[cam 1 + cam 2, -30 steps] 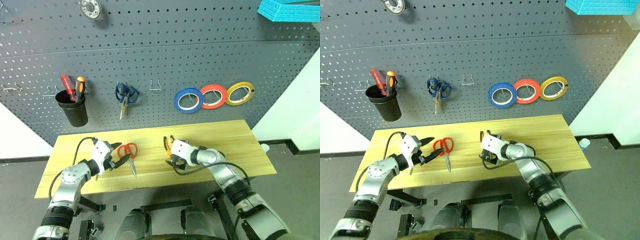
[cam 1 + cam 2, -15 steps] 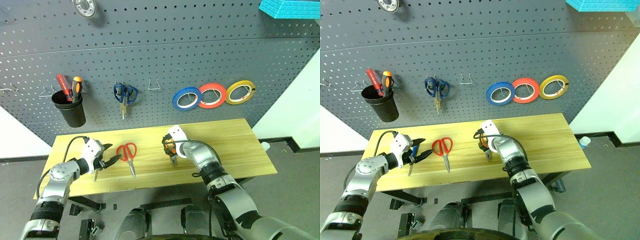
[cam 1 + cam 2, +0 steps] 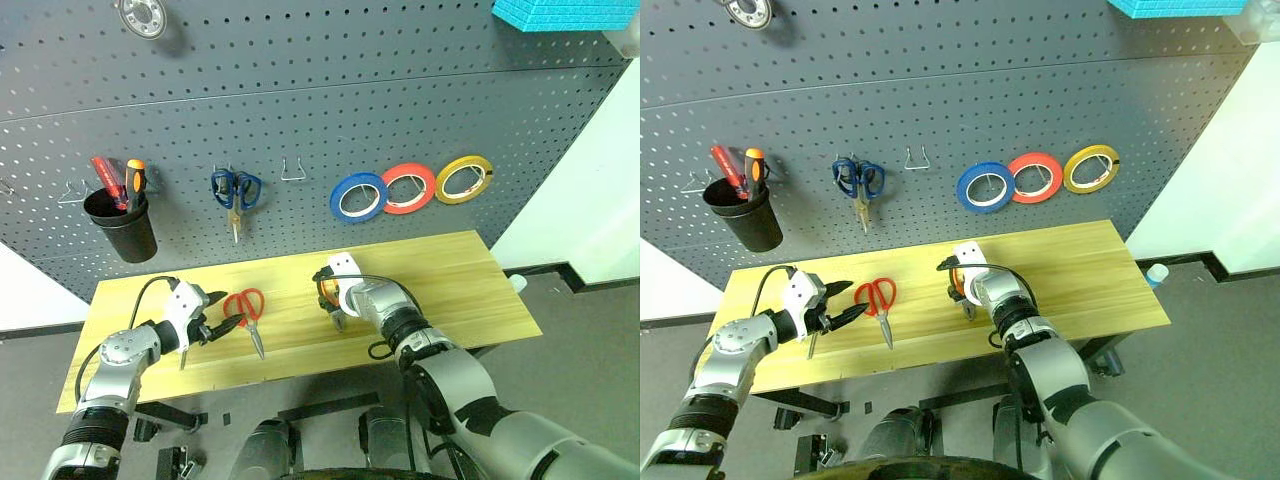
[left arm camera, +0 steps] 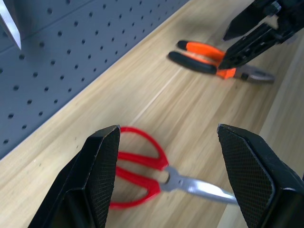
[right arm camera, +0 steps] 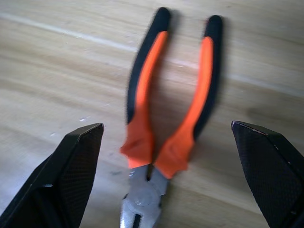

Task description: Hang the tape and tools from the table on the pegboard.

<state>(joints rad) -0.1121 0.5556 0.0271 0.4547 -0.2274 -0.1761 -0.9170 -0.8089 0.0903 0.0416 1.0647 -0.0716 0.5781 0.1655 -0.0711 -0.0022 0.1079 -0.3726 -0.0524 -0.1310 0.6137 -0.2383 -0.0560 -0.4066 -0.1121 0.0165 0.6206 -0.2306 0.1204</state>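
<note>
Right wrist view: the right pincer (image 5: 164,178), spread wide and empty, is straddling the pliers (image 5: 168,118) on the counter (image 5: 57,71); closing squarely across both handles is advisable.

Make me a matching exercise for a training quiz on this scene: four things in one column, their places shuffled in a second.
Things:
1. red-handled scissors
2. pliers
3. blue tape roll
4. blue-handled scissors

Places:
A. hanging on the pegboard, left of the red roll
B. flat on the table, under the open right tool
C. hanging on the pegboard, right of the black cup
D. flat on the table, in front of the open left tool

Pairs: 1-D, 2-B, 3-A, 4-C
</note>
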